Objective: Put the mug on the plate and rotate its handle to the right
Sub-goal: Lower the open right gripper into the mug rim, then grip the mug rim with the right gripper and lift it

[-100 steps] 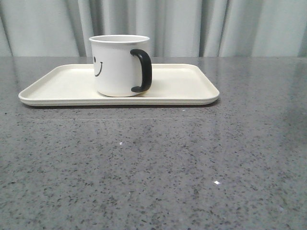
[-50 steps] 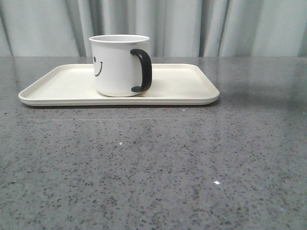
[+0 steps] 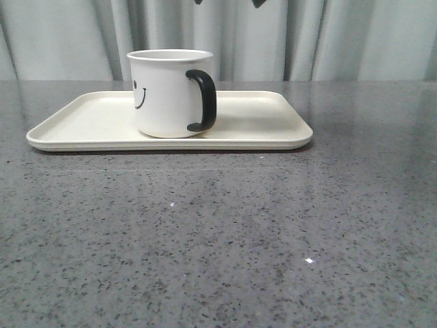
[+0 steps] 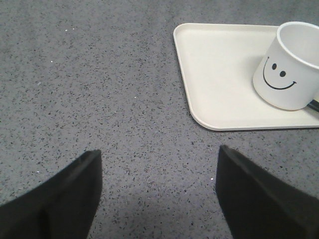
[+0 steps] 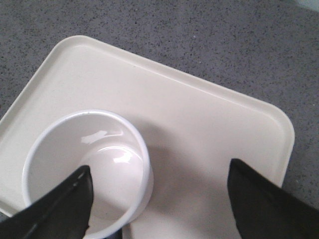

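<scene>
The white mug [image 3: 164,96] stands upright on the cream plate [image 3: 266,123], left of the plate's middle. Its black handle [image 3: 203,100] points to the right and a little toward the camera, and the smiley face shows on its left side. My right gripper [image 3: 228,2] is open and empty, high above the plate with only its fingertips showing at the top edge. In the right wrist view the right gripper [image 5: 159,167] hangs over the mug [image 5: 87,169] and the plate [image 5: 199,129]. My left gripper [image 4: 159,152] is open and empty over bare table, apart from the plate [image 4: 219,74] and the mug [image 4: 286,67].
The grey speckled stone tabletop [image 3: 218,239] stretches in front of and around the plate. Pale curtains [image 3: 341,34] hang behind the table's far edge.
The right gripper's fingertips have come into sight at the top edge of the front view. The mug and plate have not moved.
</scene>
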